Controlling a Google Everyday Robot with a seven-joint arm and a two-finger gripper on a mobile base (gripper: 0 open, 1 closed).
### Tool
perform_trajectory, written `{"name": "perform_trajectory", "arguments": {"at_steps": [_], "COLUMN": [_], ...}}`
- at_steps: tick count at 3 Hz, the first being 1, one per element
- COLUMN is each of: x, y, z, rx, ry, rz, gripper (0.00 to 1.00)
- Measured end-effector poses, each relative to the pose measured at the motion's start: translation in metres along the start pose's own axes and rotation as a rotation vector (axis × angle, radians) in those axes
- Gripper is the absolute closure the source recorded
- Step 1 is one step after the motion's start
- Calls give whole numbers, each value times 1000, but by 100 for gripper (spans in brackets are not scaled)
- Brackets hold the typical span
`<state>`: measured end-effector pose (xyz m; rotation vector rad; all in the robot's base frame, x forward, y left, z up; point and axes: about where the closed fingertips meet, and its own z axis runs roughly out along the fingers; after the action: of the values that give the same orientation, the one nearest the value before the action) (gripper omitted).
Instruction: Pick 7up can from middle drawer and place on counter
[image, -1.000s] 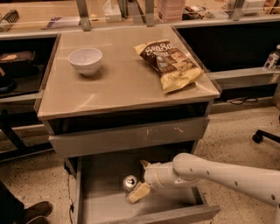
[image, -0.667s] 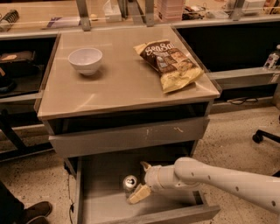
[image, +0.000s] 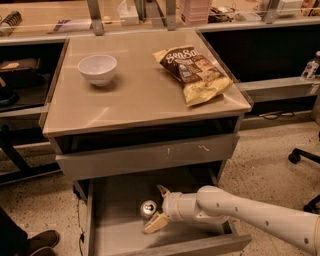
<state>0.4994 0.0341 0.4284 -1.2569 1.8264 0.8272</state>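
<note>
The 7up can (image: 148, 207), small and silvery with a shiny round top, stands upright on the bare floor of the open middle drawer (image: 112, 225). My gripper (image: 156, 207) reaches in from the right on a white arm. Its two tan fingers are spread, one behind the can and one (image: 155, 223) in front, right beside the can. The fingers are not closed on it. The counter (image: 135, 97) is the beige-grey cabinet top above the drawers.
A white bowl (image: 97, 68) and a chip bag (image: 194, 73) lie on the counter. A shut drawer front with pale scratches (image: 150, 156) is above the open drawer. A cluttered shelf runs behind. An office chair base (image: 305, 157) stands right; a shoe (image: 37, 241) is bottom left.
The arm has shifted slightly left, bringing the open fingers closer around the can. The can has not moved.
</note>
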Motion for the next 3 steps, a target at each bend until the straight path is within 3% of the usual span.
{"name": "perform_trajectory", "arguments": {"at_steps": [3], "x": [8], "y": [12], "z": [16], "rx": [-41], "ry": [-11], "rz": [20], "gripper": [0]}}
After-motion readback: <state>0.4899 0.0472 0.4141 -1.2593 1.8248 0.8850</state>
